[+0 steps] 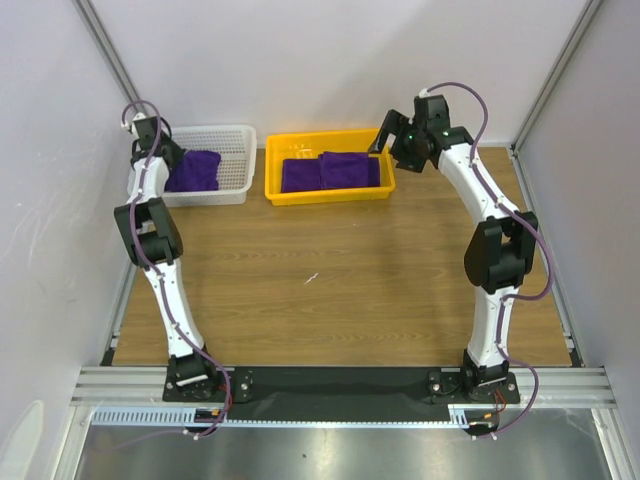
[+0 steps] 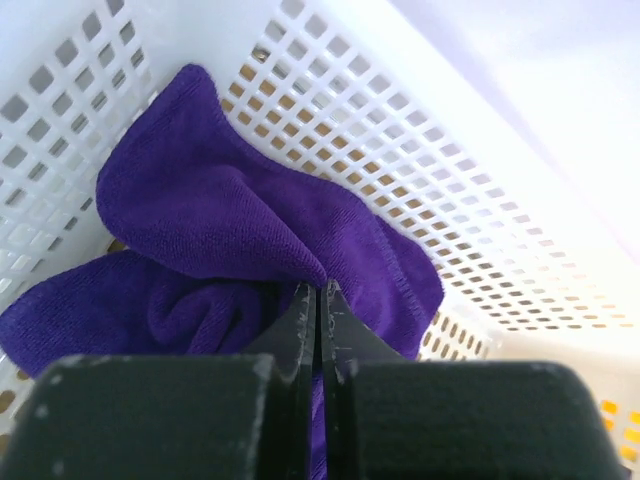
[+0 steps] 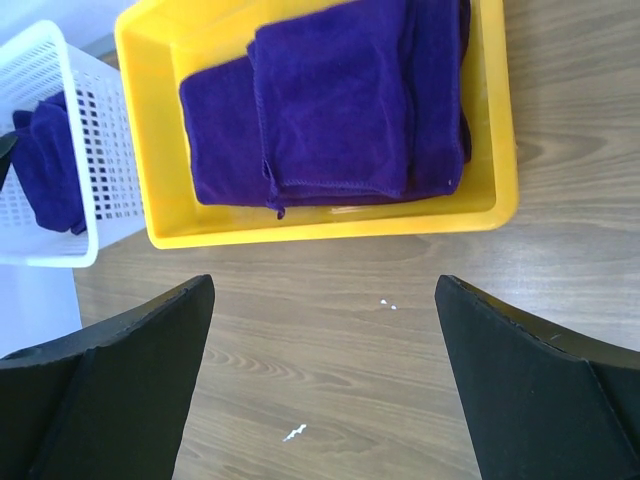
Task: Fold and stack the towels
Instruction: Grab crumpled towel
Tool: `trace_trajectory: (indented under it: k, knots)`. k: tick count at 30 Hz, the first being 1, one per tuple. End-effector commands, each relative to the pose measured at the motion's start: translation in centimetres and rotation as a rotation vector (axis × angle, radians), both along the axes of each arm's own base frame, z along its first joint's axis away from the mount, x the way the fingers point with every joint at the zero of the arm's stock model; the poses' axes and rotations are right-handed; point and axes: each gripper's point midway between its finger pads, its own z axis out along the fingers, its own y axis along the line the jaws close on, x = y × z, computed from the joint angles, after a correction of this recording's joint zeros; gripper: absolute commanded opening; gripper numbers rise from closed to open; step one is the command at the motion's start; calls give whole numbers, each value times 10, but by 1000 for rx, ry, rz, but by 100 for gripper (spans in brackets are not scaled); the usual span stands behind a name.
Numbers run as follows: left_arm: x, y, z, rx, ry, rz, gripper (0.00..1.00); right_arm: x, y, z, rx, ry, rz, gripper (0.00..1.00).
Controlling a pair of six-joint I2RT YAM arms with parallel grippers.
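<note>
left gripper pinches a towel in the basket at the far-left corner

the left gripper (image 2: 318,292) is down inside the white basket (image 2: 450,200), which sits at the far-left corner of the tabletop (image 1: 330,300). its jaws are pressed together on a raised fold of the crumpled towel (image 2: 220,210). the cloth lies right at the fingertips and spreads away from them, up to the left against the basket wall. bunched as it is, it shows no clear long axis; only the pinched ridge runs slantwise, up to the left from the fingertips.

the right gripper (image 3: 322,285) hangs wide open with nothing in it, over bare wood just on the near side of the yellow tray (image 3: 495,100). the tray stands at the far edge beside the basket and holds the folded towels (image 3: 340,100).

the left arm is plainly the nearer one. the coming move looks like a lift straight up out of the basket, then toward the open middle of the tabletop, where the free gripper could reach a hanging corner.
</note>
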Motion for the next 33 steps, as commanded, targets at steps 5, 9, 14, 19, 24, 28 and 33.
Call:
trace_trajectory:
  k: [5,9,14,19,24,28,33]
  knots:
    - [-10,-15,121,33,-225,-57,0,5,-1,39,-11,-99,15,100]
    - [-39,-41,186,79,-339,-96,0,-1,11,52,46,-129,66,100]
    - [-91,-71,272,127,-477,-134,0,-16,12,70,63,-185,107,100]
    - [-146,-108,357,225,-599,-186,0,-31,14,95,74,-232,151,100]
    - [-208,-132,435,285,-680,-228,0,-53,11,121,96,-274,167,100]
    - [-260,-159,488,303,-766,-293,0,-73,8,127,96,-281,186,100]
    - [-304,-190,489,309,-749,-392,0,-96,3,119,83,-256,206,100]
